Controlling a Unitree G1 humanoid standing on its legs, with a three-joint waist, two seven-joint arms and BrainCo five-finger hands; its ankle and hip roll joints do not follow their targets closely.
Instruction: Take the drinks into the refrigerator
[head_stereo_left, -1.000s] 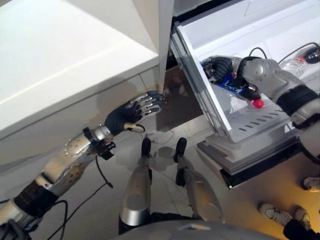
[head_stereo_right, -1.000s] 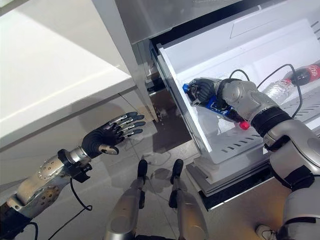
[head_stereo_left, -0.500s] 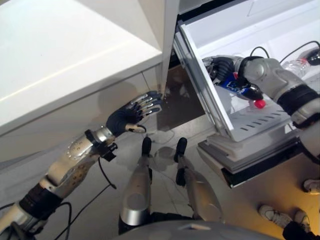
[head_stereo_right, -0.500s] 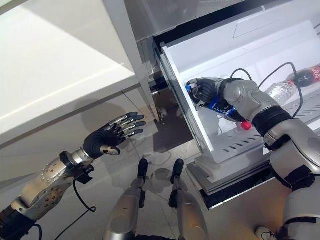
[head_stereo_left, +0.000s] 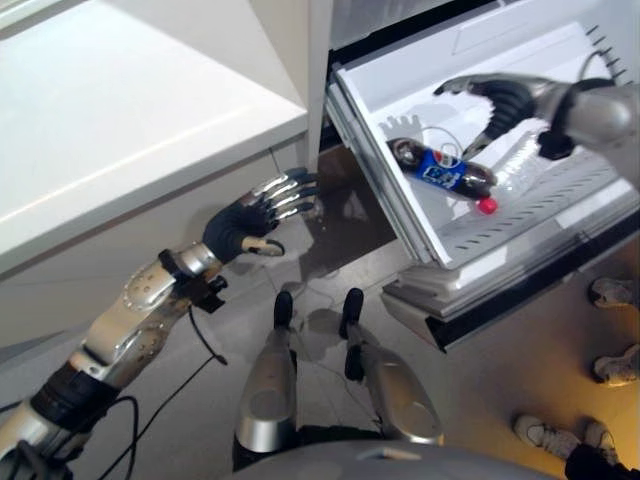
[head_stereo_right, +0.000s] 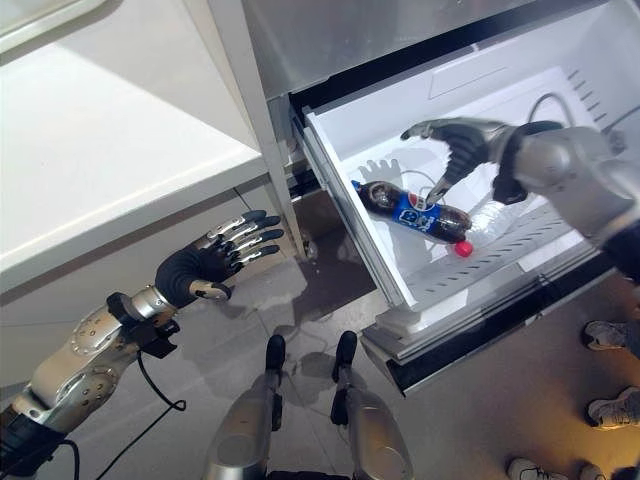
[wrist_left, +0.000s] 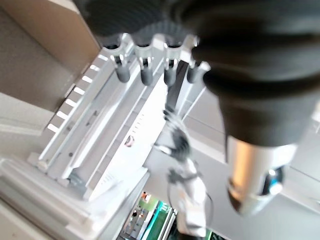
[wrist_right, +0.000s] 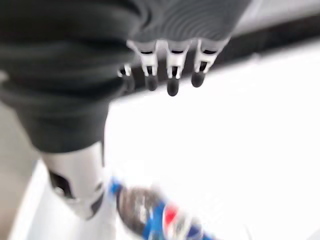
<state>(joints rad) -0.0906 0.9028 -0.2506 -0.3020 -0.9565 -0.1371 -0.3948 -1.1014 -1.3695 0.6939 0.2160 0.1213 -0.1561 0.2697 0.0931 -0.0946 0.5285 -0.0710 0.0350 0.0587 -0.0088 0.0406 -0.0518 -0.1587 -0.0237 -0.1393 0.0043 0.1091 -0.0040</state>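
A dark cola bottle (head_stereo_left: 441, 172) with a blue label and blue cap lies on its side in the pulled-out white refrigerator drawer (head_stereo_left: 372, 150). It also appears in the right eye view as the cola bottle (head_stereo_right: 414, 212) and in the right wrist view as the cola bottle (wrist_right: 156, 213). My right hand (head_stereo_left: 497, 101) hovers open just above it, fingers spread, holding nothing. A clear bottle (head_stereo_left: 522, 163) lies beside the cola bottle. My left hand (head_stereo_left: 255, 215) hangs open in the air left of the drawer, below the white counter.
A white counter (head_stereo_left: 130, 130) juts out at the upper left. The drawer's front edge (head_stereo_left: 500, 290) sticks out over the floor. A person's shoes (head_stereo_left: 612, 292) stand at the right, by the drawer's corner.
My right hand has let go of the cola bottle and lifted away from it; the bottle now lies in the drawer. The camera has shifted. My left hand has hardly moved.
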